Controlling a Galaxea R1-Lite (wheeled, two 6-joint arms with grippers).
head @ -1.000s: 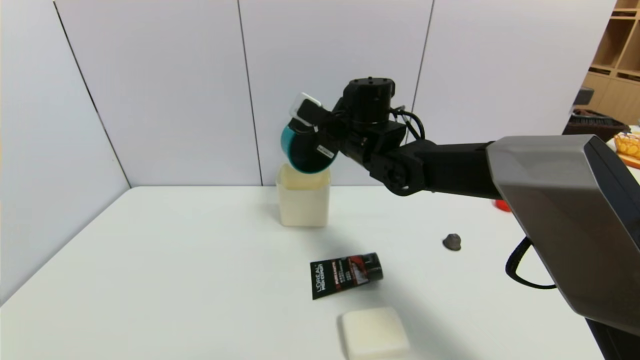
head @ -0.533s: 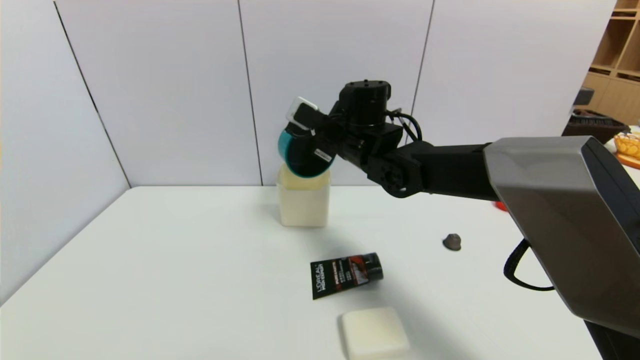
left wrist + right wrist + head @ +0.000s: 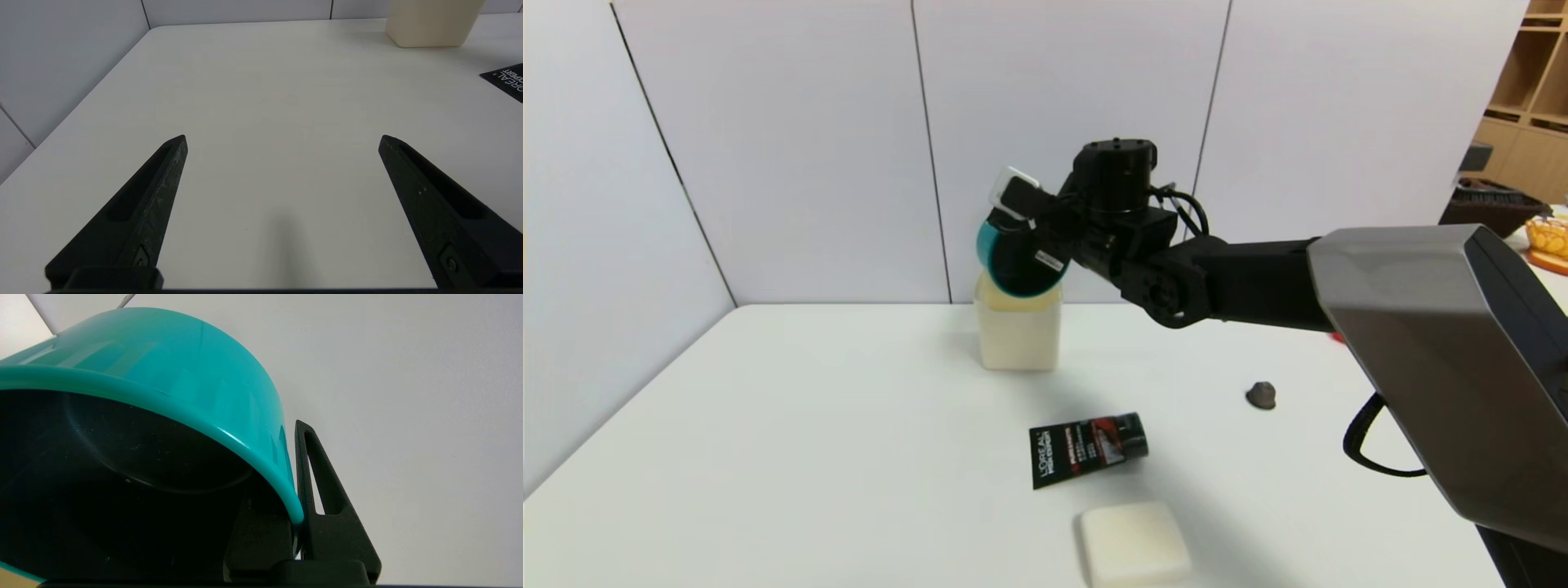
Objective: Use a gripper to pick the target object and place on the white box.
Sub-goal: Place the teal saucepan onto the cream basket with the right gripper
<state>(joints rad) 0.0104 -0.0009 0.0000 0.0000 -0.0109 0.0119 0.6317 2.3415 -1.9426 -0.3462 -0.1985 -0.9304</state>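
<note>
The teal saucepan (image 3: 1001, 257) hangs tilted, its dark inside facing me, just above the rim of the cream-white box (image 3: 1018, 331) at the back of the table. My right gripper (image 3: 1033, 245) is shut on the pan's wall; in the right wrist view one black finger (image 3: 322, 490) lies outside the teal wall (image 3: 184, 375) and the other inside the dark bowl. The pan's handle is hidden. My left gripper (image 3: 282, 141) hovers open over bare table, away from the box (image 3: 429, 22), with nothing between its fingers.
A black L'Oreal tube (image 3: 1086, 449) lies in front of the box, with a flat cream square pad (image 3: 1134, 543) nearer me. A small grey lump (image 3: 1261, 395) sits to the right. White wall panels close the table's back and left.
My right gripper has carried the saucepan slightly down and to the left over the box, and the wrist has turned a little. The left arm has not moved.
</note>
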